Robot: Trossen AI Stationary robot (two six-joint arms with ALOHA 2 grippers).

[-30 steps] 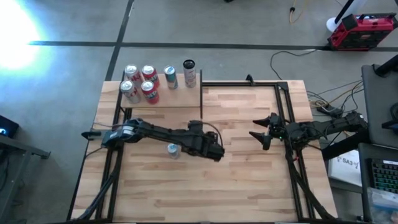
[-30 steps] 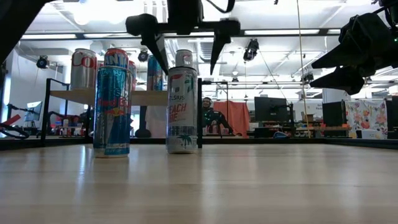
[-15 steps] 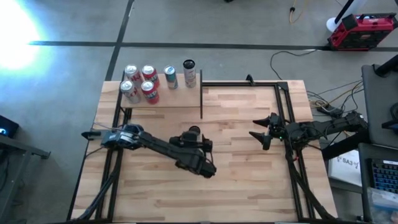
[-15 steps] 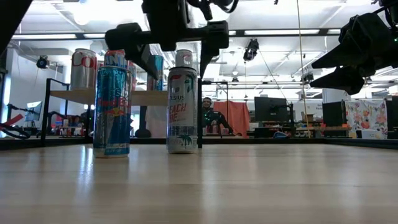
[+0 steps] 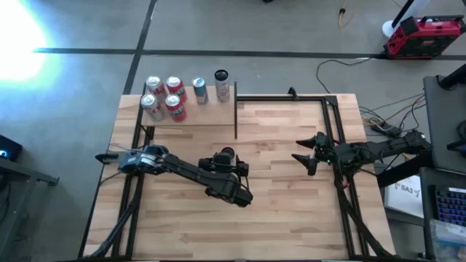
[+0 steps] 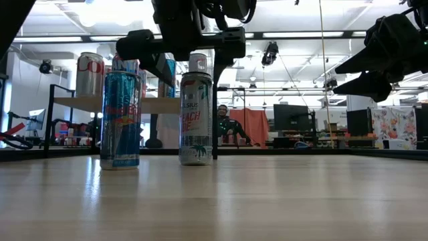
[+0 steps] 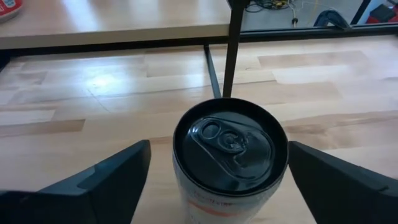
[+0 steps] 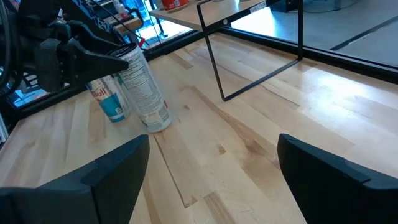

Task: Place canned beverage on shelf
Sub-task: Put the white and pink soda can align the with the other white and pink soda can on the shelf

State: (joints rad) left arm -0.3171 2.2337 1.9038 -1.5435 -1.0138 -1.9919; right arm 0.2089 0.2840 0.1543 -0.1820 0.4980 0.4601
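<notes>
Butcher-block tabletop [image 5: 291,211], left hand [image 7: 214,165] spread, straddling white can [image 7: 230,158]

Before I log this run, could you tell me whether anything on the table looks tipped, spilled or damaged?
Nothing stands out. The white can and blue can stand upright on the table, with no spill, and the cans on the shelf are upright too.

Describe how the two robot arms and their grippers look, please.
Both arms are dark, nearly black, jointed links. The left gripper has two broad, flat, wedge-shaped black fingers; the right gripper looks the same. A thin black cable loops over the left arm's wrist.
</notes>
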